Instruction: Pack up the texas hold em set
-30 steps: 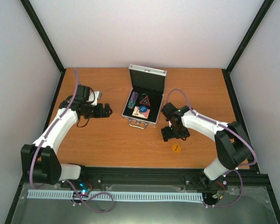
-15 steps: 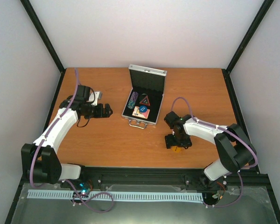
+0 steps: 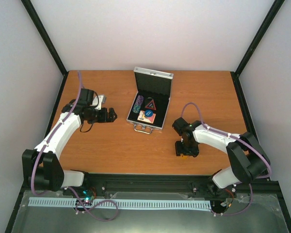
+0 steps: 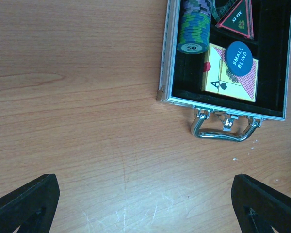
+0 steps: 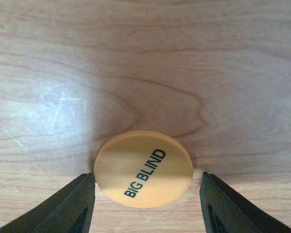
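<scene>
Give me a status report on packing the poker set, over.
Left gripper open, idle near case. Right gripper open, straddling orange Big Blind button on table, not gripped. Case open, chips and cards inside. Nothing obstructing.

White arms, black joints, purple cables.

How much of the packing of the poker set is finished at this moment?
Done: the stack of poker chips, red-edged triangular button, blue round button and red-backed card deck lie in the open silver aluminium case. In hand: the right arm's fingers straddle the orange round button on the wooden table, not yet closed. Left: place it inside and close the lid.
</scene>
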